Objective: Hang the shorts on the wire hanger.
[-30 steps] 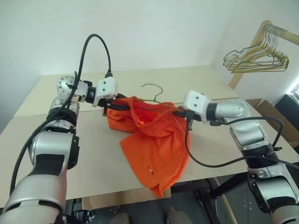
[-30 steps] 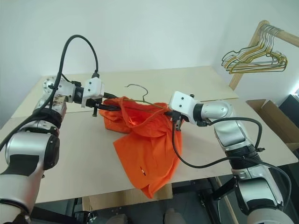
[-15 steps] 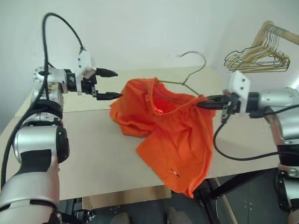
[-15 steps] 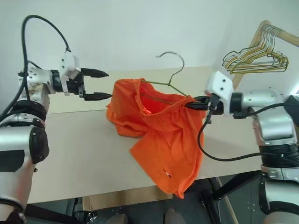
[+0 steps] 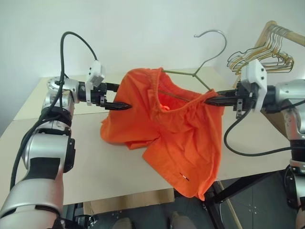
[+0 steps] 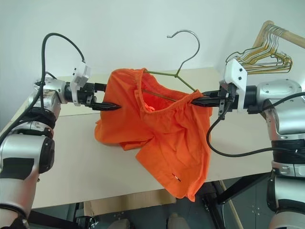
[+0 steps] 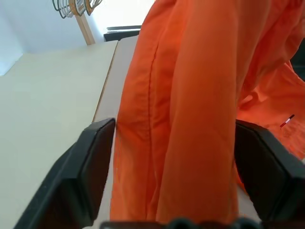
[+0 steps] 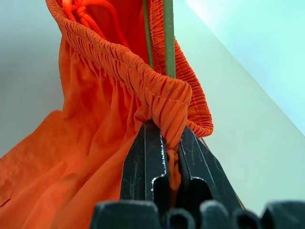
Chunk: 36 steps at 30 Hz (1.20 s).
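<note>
Right wrist view, right gripper pinching shorts waistband, wire hanger inside, left gripper spread around fabric.

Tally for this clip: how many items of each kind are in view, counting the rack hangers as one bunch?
shorts: 1
wire hanger carrying them: 1
bunch of hangers on the wooden rack: 1
wooden rack: 1
table: 1
Total: 5
</note>
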Each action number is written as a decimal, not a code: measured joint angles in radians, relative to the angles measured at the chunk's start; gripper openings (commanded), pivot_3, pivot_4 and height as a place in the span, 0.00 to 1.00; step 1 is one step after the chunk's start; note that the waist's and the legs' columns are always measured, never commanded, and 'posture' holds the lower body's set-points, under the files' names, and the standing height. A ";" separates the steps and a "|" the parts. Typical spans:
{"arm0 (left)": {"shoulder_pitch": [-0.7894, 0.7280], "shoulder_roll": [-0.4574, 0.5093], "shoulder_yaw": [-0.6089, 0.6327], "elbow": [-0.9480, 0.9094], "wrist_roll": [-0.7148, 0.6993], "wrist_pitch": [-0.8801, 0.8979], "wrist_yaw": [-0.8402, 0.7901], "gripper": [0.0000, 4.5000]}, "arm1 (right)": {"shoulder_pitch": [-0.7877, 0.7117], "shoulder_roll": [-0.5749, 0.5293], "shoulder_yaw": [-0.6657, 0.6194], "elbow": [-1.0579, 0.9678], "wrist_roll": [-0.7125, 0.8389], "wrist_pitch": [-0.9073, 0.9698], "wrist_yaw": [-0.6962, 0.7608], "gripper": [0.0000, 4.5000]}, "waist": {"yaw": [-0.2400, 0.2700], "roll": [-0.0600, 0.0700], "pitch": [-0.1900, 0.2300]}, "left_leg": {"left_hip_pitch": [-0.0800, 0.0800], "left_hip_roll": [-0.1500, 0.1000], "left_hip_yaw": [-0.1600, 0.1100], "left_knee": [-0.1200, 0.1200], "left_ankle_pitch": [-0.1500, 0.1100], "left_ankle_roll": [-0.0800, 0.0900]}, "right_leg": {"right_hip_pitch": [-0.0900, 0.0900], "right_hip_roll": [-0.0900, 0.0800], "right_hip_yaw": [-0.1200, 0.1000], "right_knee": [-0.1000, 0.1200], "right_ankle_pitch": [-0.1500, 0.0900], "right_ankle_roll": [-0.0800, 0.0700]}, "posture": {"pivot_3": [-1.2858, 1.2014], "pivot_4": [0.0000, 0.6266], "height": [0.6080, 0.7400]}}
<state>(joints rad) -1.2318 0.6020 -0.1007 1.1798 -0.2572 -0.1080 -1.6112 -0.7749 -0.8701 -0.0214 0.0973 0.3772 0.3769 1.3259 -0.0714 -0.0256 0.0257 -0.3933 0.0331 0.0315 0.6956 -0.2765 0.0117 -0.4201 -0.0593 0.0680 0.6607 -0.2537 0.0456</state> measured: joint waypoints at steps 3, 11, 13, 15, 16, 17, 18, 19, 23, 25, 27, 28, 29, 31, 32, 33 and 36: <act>0.000 0.008 -0.027 -0.012 -0.030 0.016 0.000 0.49 | 0.002 0.002 0.003 -0.003 0.000 0.000 -0.011 0.00 | 0.000 0.000 0.000 | 0.000 0.000 0.000 0.000 0.000 0.000 | 0.000 0.000 0.000 0.000 0.000 0.000 | 0.50 0.00 1.00; 0.002 0.035 -0.074 -0.018 -0.087 0.021 0.000 0.00 | 0.017 0.005 0.004 -0.015 0.000 0.000 -0.023 0.00 | 0.001 0.000 0.000 | 0.000 0.000 0.000 0.000 0.000 0.000 | 0.000 0.000 0.000 -0.002 0.000 0.000 | 0.50 0.00 1.00; 0.002 0.045 -0.076 -0.018 -0.099 0.021 0.000 0.00 | 0.024 0.005 0.004 -0.015 -0.002 -0.001 -0.023 0.00 | 0.001 0.000 0.000 | 0.000 0.000 0.000 0.000 0.000 0.000 | 0.000 0.000 0.000 -0.003 0.000 0.000 | 0.50 0.00 1.00; 0.002 0.057 -0.077 -0.018 -0.100 0.021 0.000 0.00 | 0.031 0.005 0.004 -0.013 -0.003 -0.002 -0.025 0.00 | 0.000 0.000 0.000 | 0.000 0.000 0.000 0.000 0.000 0.000 | 0.000 0.000 0.000 -0.003 0.000 0.000 | 0.50 0.00 1.00; 0.002 0.065 -0.077 -0.018 -0.100 0.021 0.000 0.00 | 0.036 0.005 0.004 -0.007 -0.004 -0.003 -0.026 0.00 | 0.000 0.000 0.000 | 0.000 0.000 0.000 0.000 0.000 0.000 | 0.000 0.000 0.000 -0.003 0.000 0.000 | 0.50 0.00 1.00; 0.002 0.072 -0.076 -0.018 -0.099 0.021 0.000 0.00 | 0.038 0.005 0.004 0.000 -0.006 -0.005 -0.028 0.00 | 0.000 0.000 0.000 | 0.000 0.000 0.000 0.000 0.000 0.000 | 0.000 0.000 0.000 -0.003 0.000 0.000 | 0.50 0.00 1.00; 0.002 0.077 -0.075 -0.018 -0.099 0.021 0.000 0.00 | 0.039 0.005 0.004 0.010 -0.010 -0.006 -0.029 0.00 | 0.001 0.000 0.000 | 0.000 0.000 0.000 0.000 0.000 0.000 | 0.000 0.000 0.000 -0.004 0.000 0.000 | 0.50 0.00 1.00; 0.002 0.080 -0.075 -0.018 -0.099 0.020 0.000 0.00 | 0.039 0.005 0.004 0.015 -0.012 -0.007 -0.030 0.00 | 0.001 0.000 0.000 | 0.000 0.000 0.000 0.000 0.000 0.000 | 0.000 0.000 0.000 -0.004 0.000 0.000 | 0.50 0.00 1.00; 0.005 0.104 -0.077 -0.020 -0.100 0.021 0.000 0.00 | 0.039 0.005 0.004 0.035 -0.021 -0.018 -0.032 0.00 | 0.001 0.000 0.000 | 0.000 0.000 0.000 0.000 0.000 0.000 | 0.000 0.000 0.000 -0.003 0.000 0.000 | 0.51 0.00 1.00; 0.015 0.105 -0.077 -0.027 -0.101 0.021 0.000 0.00 | 0.039 0.006 0.005 0.037 -0.021 -0.023 -0.032 0.00 | 0.002 0.000 0.000 | 0.000 0.000 0.000 0.000 0.000 0.000 | 0.000 0.000 0.000 -0.003 0.000 0.000 | 0.51 0.00 1.00; 0.028 0.105 -0.078 -0.028 -0.100 0.019 0.000 0.00 | 0.039 0.012 0.008 0.040 -0.022 -0.025 -0.032 0.00 | 0.002 0.000 0.000 | 0.000 0.000 0.000 0.000 0.000 0.000 | 0.000 0.000 0.000 -0.003 0.000 0.000 | 0.51 0.00 1.00; 0.032 0.104 -0.078 -0.028 -0.100 0.019 0.000 0.00 | 0.039 0.015 0.011 0.042 -0.022 -0.025 -0.032 0.00 | 0.002 0.000 0.000 | 0.000 0.000 0.000 0.000 0.000 0.000 | 0.000 0.000 0.000 -0.003 0.000 0.000 | 0.51 0.00 1.00; 0.035 0.103 -0.078 -0.028 -0.098 0.016 0.000 0.00 | 0.039 0.017 0.013 0.044 -0.023 -0.025 -0.032 0.00 | 0.002 0.000 0.000 | 0.000 0.000 0.000 0.000 0.000 0.000 | 0.000 0.000 0.000 -0.003 0.000 0.000 | 0.51 0.00 1.00; 0.036 0.102 -0.076 -0.028 -0.098 0.013 0.000 0.00 | 0.039 0.018 0.013 0.050 -0.024 -0.028 -0.032 0.00 | 0.002 0.000 0.000 | 0.000 0.000 0.000 0.000 0.000 0.000 | 0.000 0.000 0.000 -0.003 0.000 0.000 | 0.51 0.00 1.00; 0.036 0.102 -0.076 -0.028 -0.098 0.011 0.000 0.00 | 0.039 0.018 0.013 0.053 -0.026 -0.031 -0.032 0.00 | 0.002 0.000 0.000 | 0.000 0.000 0.000 0.000 0.000 0.000 | 0.000 0.000 0.000 -0.003 0.000 0.000 | 0.51 0.00 1.00; 0.036 0.102 -0.075 -0.028 -0.098 0.010 0.000 0.00 | 0.039 0.018 0.013 0.054 -0.029 -0.033 -0.032 0.00 | 0.002 0.000 0.000 | 0.000 0.000 0.000 0.000 0.000 0.000 | 0.000 0.000 0.000 -0.003 0.000 0.000 | 0.51 0.00 1.00; 0.037 0.103 -0.069 -0.027 -0.098 0.009 0.000 0.00 | 0.039 0.018 0.013 0.067 -0.035 -0.040 -0.031 0.00 | 0.002 0.000 0.000 | 0.000 0.000 0.000 0.000 0.000 0.000 | 0.000 0.000 0.000 -0.003 0.000 0.000 | 0.51 0.00 1.00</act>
<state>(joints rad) -1.1946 0.7049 -0.1699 1.1523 -0.3550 -0.0993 -1.6114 -0.7358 -0.8525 -0.0082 0.1644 0.3427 0.3364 1.2947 -0.0695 -0.0256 0.0257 -0.3935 0.0331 0.0318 0.6956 -0.2765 0.0117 -0.4201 -0.0592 0.0680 0.6573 -0.2538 0.0456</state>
